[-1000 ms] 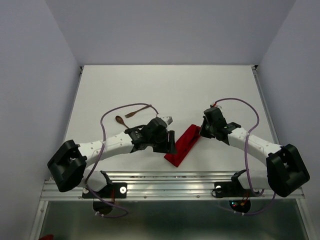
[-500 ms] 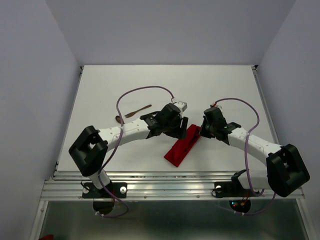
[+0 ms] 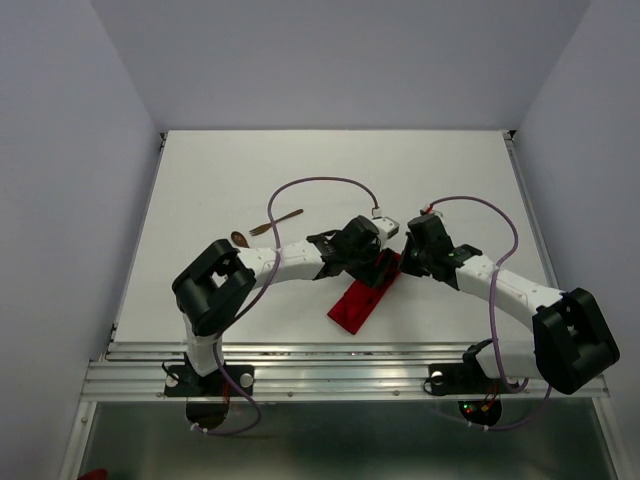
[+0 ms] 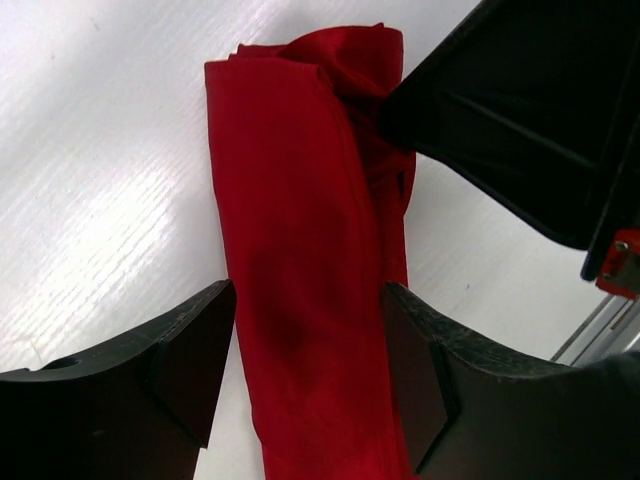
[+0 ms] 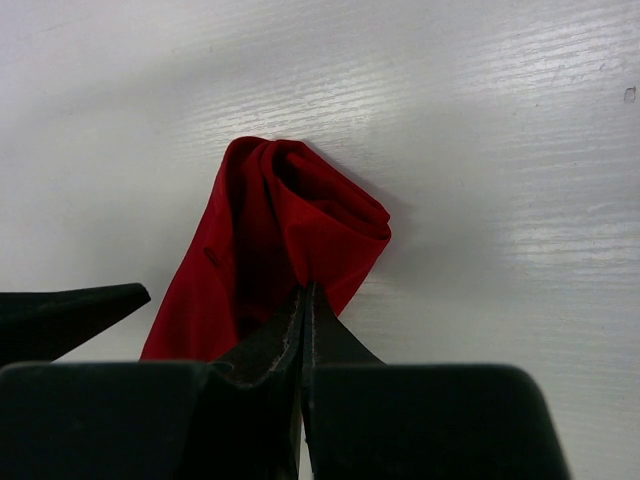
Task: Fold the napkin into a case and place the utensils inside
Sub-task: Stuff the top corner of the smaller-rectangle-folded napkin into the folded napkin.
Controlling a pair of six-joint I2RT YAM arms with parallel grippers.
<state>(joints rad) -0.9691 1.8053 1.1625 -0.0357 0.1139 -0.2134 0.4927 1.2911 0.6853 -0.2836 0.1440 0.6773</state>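
Observation:
The red napkin (image 3: pixel 352 305) lies folded into a narrow strip, slanting from near centre up to the right. My left gripper (image 4: pixel 308 372) is open, its fingers (image 4: pixel 190 350) straddling the strip (image 4: pixel 295 240) on either side without pinching it. My right gripper (image 5: pixel 305 298) is shut on the napkin's (image 5: pixel 285 215) far end, where the cloth bunches up into a rounded fold. In the top view the two grippers, left (image 3: pixel 376 263) and right (image 3: pixel 405 262), meet over that end. The dark wooden utensils lie on the left: a spoon bowl (image 3: pixel 238 238) and a slim handle (image 3: pixel 277 221).
The white table (image 3: pixel 330 170) stretches behind both arms. A purple cable (image 3: pixel 320 182) loops above the left arm. The metal rail (image 3: pixel 330 355) runs along the near edge. The right gripper's black body (image 4: pixel 510 110) crowds the left wrist view's top right.
My left arm has swung right, from beside the napkin's near-left side to over its upper half, and its jaws have opened slightly wider. The right arm and napkin have stayed still.

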